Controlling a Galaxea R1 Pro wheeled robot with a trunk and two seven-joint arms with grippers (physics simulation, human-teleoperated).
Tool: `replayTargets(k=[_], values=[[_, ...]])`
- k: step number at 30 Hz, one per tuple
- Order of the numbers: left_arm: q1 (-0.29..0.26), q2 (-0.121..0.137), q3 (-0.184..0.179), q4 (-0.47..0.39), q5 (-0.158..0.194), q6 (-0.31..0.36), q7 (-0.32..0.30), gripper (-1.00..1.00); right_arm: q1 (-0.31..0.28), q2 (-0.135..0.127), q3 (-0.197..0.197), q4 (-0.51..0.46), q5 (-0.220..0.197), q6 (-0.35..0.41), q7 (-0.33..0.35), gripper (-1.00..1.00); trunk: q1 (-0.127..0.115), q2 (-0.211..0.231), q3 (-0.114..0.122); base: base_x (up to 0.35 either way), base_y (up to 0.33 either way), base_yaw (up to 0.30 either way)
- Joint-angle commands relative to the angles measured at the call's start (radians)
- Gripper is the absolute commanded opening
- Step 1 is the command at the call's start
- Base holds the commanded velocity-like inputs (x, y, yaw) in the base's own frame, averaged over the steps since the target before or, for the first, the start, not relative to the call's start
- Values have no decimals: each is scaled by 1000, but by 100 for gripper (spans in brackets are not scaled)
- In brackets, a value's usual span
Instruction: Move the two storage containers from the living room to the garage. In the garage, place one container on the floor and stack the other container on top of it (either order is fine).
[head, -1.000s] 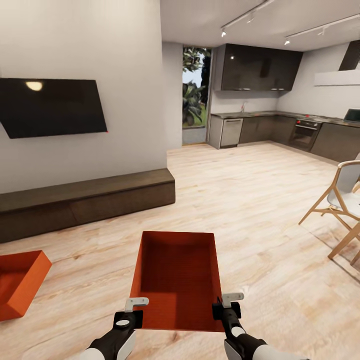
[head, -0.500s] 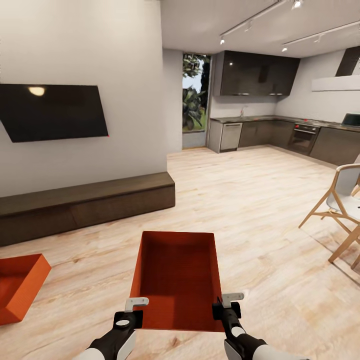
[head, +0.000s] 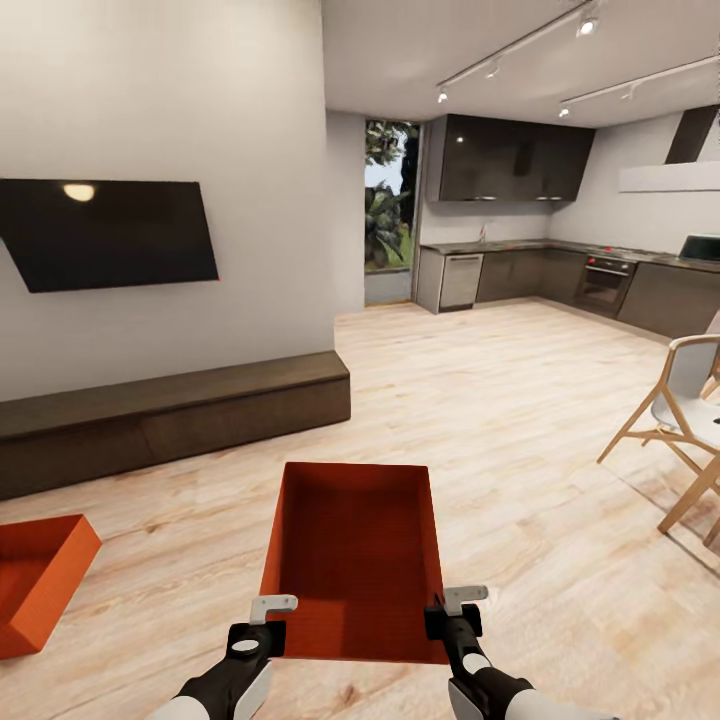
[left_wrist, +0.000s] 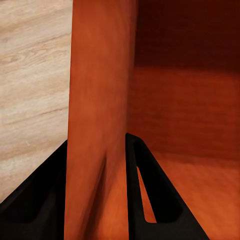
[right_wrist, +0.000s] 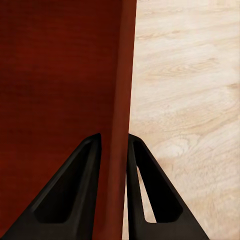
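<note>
a living room with a pale wood-plank floor (head: 520, 420) and white walls. in the head view an orange-red open-top storage container (head: 352, 550) is held in front of the robot, above the floor, its long sides running away from the camera. the left hand (head: 262, 618) is clenched on the container's left wall near the closest corner, and the right hand (head: 452, 608) is clenched on the right wall near the opposite near corner. the left wrist view shows two dark fingers (left_wrist: 150, 200) pressed on either side of the orange wall (left_wrist: 97, 125), one inside the box and one outside over the planks. the right wrist view shows the same grip: dark fingers (right_wrist: 145, 195) straddling the thin wall edge (right_wrist: 120, 125), with the box interior on one side and floor on the other.

a second identical storage container (head: 35, 580) sits on the floor at the far left edge of the head view, partly cut off, well apart from the held one. behind it a long, low dark wooden tv unit (head: 170, 415) runs along the wall under a black wall tv (head: 110, 232). farther back is a dark kitchen (head: 540, 270) beside a tall window (head: 388, 205) showing plants. a pale wooden chair (head: 680, 410) stands at the right edge.
</note>
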Motion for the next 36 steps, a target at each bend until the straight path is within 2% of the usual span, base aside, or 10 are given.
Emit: replayTargets(k=[1,36], values=[[0,0,-2,4,20,1,11,-100,-2,0,-25,-1,-20,-59,-17,-100,0,-1,1,0,0,0],[0,0,-2,4,20,1,11,-100,-2,0,-25,-1,-20,-59,-17,-100,0,-1,57,0,0,0]])
